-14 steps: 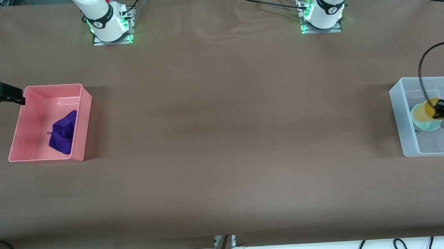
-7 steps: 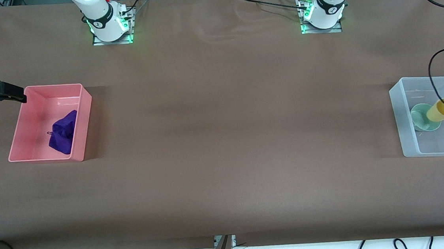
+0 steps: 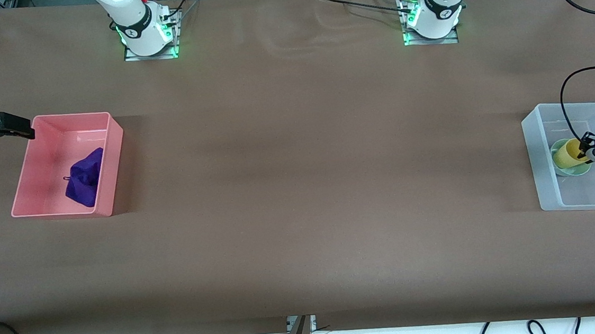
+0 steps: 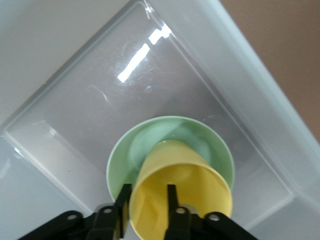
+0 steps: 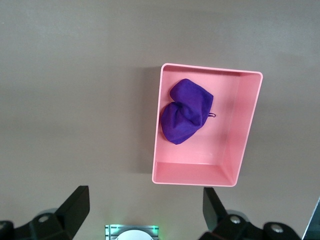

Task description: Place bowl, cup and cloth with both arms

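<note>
The pale green bowl (image 3: pixel 568 166) sits in the clear bin (image 3: pixel 547 168) at the left arm's end of the table. My left gripper (image 3: pixel 587 150) is opening at the rim of the yellow cup (image 3: pixel 567 153), one finger inside and one outside, and the cup is tilted with its base in the bowl. The left wrist view shows the cup (image 4: pixel 175 190), the bowl (image 4: pixel 150 140) and my left gripper (image 4: pixel 147 200). The purple cloth (image 3: pixel 85 177) lies in the pink bin (image 3: pixel 115 149); both show in the right wrist view, cloth (image 5: pixel 186 110) and bin (image 5: pixel 197 172). My right gripper (image 3: pixel 26 131) is open and empty, up beside the pink bin.
Both arm bases (image 3: pixel 146 35) (image 3: pixel 432 18) stand along the table edge farthest from the front camera. A black cable (image 3: pixel 568 92) loops above the clear bin. Brown table (image 3: pixel 303 177) lies between the two bins.
My left gripper lowered the cup into the bowl. The right gripper and the cloth have not moved.
</note>
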Robot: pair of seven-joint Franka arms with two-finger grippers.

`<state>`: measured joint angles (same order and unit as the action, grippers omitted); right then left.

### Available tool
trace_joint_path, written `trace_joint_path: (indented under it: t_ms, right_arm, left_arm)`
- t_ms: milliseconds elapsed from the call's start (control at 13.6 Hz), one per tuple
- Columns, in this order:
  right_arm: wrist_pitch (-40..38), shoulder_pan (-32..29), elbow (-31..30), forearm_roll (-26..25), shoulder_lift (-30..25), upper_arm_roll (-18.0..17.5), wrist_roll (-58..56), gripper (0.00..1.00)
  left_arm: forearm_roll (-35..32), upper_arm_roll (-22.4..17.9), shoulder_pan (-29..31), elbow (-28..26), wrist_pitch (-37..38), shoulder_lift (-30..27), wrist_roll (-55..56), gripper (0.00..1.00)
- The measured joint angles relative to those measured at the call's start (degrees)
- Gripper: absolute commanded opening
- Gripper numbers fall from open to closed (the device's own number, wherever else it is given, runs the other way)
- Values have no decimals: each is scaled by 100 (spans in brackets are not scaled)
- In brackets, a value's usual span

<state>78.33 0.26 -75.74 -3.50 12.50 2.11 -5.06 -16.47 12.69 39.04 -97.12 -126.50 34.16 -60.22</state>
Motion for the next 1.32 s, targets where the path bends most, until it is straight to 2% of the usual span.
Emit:
trace_joint_path:
  t_ms: [147, 294, 587, 807, 1101, 1248, 1321]
  right_arm:
    - [0, -5, 0, 36, 0, 0, 0, 100]
    - [0, -7, 0, 43, 0, 0, 1, 100]
    - [0, -16, -1, 62, 0, 1, 2, 100]
    - [0, -17, -1, 65, 0, 2, 3, 100]
    - [-1, -21, -1, 66, 0, 25, 4, 100]
    - [-1, -21, -1, 69, 0, 28, 4, 100]
    - [-1, -22, -1, 71, 0, 29, 5, 100]
  left_arm:
    - [101, 178, -2, 318, 640, -95, 26, 100]
    - [136, 544, -12, 761, 1604, -255, 278, 100]
    - [141, 1277, -53, 1254, 2998, -625, 1433, 100]
    - [141, 1633, -63, 1312, 3393, -982, 2255, 100]
    - [154, 2360, -133, 1385, 3933, -1389, 3279, 100]
    - [301, 2444, -327, 1449, 4136, -1590, 3568, 100]
    - [396, 2327, -540, 1451, 4175, -1720, 3844, 100]
